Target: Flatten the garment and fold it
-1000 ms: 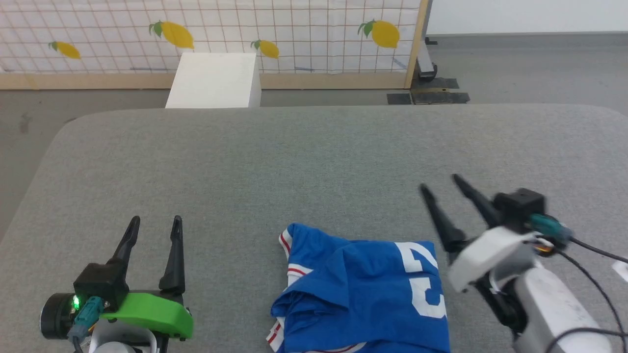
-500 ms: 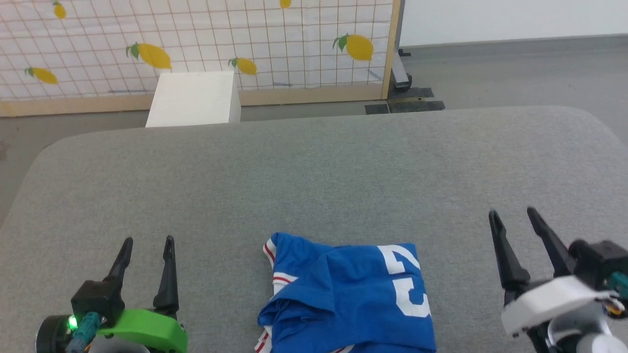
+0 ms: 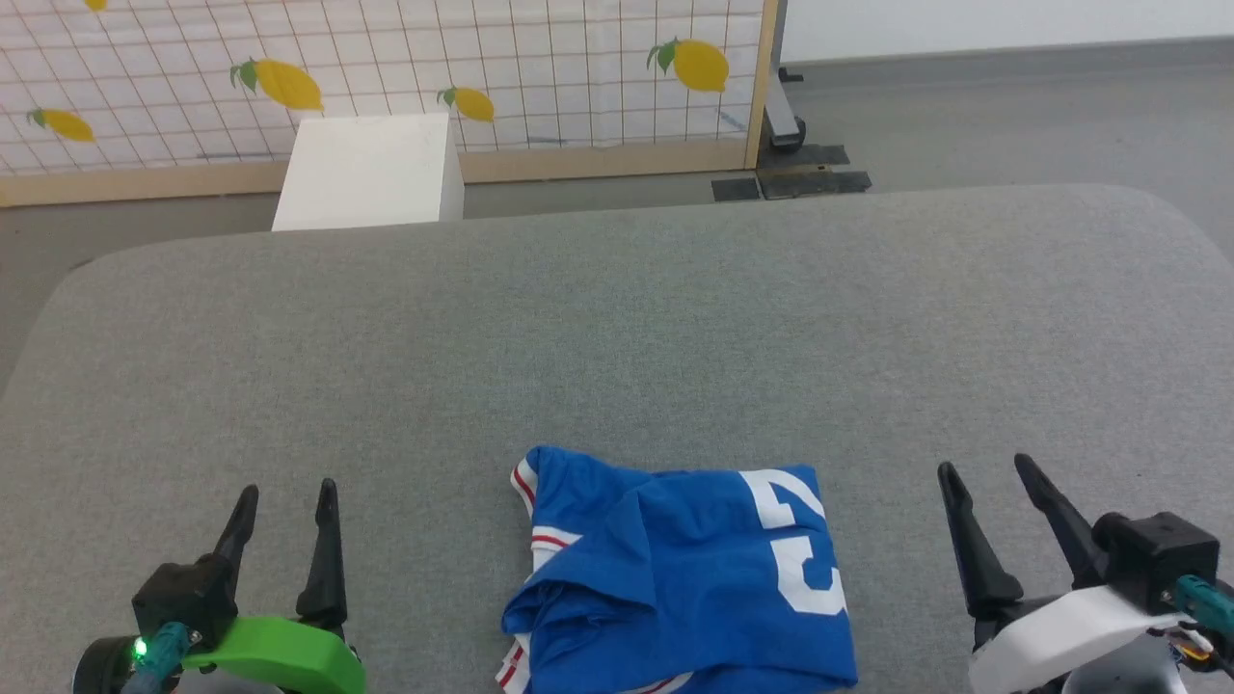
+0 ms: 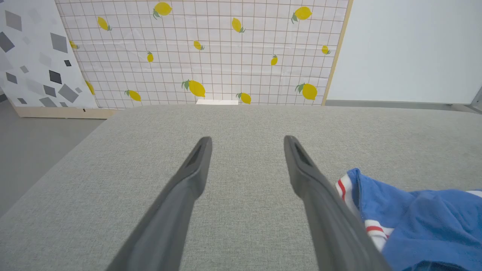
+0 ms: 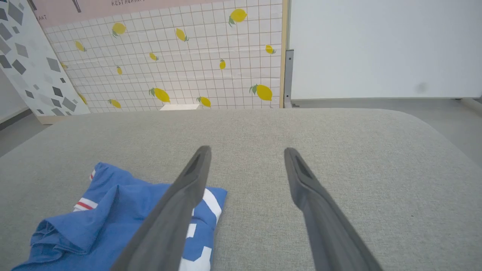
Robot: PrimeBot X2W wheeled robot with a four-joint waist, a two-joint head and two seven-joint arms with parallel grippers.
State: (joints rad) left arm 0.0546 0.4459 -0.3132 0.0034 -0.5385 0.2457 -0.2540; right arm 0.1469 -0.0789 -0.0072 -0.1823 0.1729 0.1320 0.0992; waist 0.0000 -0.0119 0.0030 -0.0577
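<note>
Our left gripper (image 3: 289,487) and right gripper (image 3: 985,465) stand spread wide, empty, flanking the bunched royal-blue soft jersey shirt (image 3: 675,569) near the front edge of the grey fabric table (image 3: 617,337); we risk pinching stacked layers together

Garment (image 3: 675,569) on table (image 3: 617,337), between left claw (image 3: 284,492) and right claw (image 3: 983,472).

A white box (image 3: 366,172) stands before the lemon-print screen (image 3: 386,67).
</note>
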